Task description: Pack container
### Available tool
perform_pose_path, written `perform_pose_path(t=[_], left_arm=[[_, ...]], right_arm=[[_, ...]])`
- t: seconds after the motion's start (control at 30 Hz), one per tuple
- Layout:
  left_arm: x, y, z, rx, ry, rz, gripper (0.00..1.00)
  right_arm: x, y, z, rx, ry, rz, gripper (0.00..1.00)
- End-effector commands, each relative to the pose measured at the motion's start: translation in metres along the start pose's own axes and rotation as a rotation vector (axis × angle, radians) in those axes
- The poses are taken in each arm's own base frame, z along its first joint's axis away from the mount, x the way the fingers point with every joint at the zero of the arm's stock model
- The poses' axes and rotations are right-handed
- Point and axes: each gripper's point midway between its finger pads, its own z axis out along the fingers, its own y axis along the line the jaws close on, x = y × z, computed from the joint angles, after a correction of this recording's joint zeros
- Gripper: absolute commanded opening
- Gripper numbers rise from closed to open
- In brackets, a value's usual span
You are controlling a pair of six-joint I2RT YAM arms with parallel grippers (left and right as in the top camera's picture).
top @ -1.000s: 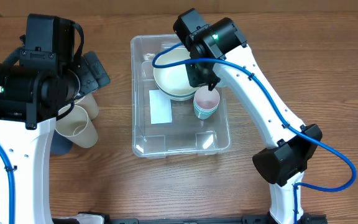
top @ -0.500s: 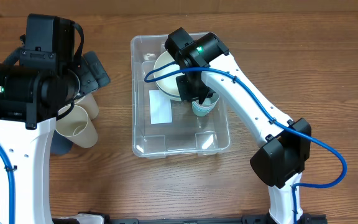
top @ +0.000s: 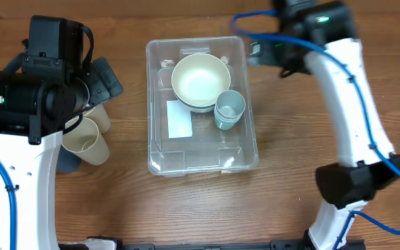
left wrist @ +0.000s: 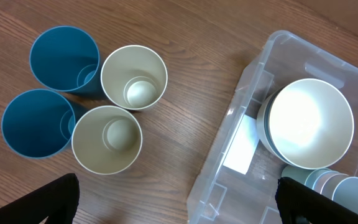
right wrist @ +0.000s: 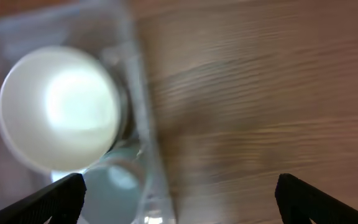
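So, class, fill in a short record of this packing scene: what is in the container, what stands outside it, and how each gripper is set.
container: clear plastic, white label on its base
inside: cream bowl; nested pale blue cups beside it
outside: two blue cups and two cream cups, upright, left of the container
left gripper: open, empty, above the loose cups
right gripper: open, empty, past the container's right edge
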Motion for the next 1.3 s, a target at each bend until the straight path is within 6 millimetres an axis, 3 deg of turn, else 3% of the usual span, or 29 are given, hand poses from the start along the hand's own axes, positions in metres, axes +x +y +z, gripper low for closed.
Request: perform_pose_path(t=[0.0, 0.17, 0.33, 0.43, 0.7, 0.87, 0.97, 1.13, 1.27], left_arm=[[-0.002, 0.003, 0.003, -0.021, -0.003, 0.034, 1.0], [-0.013, 0.012, 0.011, -0.084, -0.026, 0.11, 1.0], [-0.021, 0.036, 0.046, -0.068, 0.112, 0.02, 1.0], [-0.025, 0.058, 0.06, -0.077, 0.171, -0.047, 1.0], [-0.045, 0.124, 0.066, -0.204, 0.146, -0.159, 1.0], [-0.059, 0.169, 0.096, -0.114, 0.197, -0.226, 0.91], [-0.065, 0.192, 0.128, -0.086, 0.241, -0.207, 0.91], [-0.058, 0.18, 0.19, 0.053, 0.367, -0.137, 0.88], [-0.039, 0.179, 0.234, 0.074, 0.486, -0.114, 0.75]], right_arm=[[-0.027, -0.071, -0.012, 0.042, -0.052, 0.255, 1.0], [-0.037, -0.142, -0.013, 0.032, -0.046, 0.455, 1.0], [-0.039, -0.174, -0.015, 0.045, -0.053, 0.53, 1.0], [-0.039, -0.175, -0.015, 0.046, -0.053, 0.532, 1.0], [-0.039, -0.175, -0.015, 0.046, -0.053, 0.532, 1.0], [-0.039, -0.175, -0.015, 0.046, -0.053, 0.532, 1.0], [-0.039, -0.175, -0.015, 0.046, -0.053, 0.532, 1.0], [-0.039, -0.175, -0.015, 0.046, -0.054, 0.532, 1.0], [-0.039, -0.175, -0.015, 0.046, -0.053, 0.532, 1.0]])
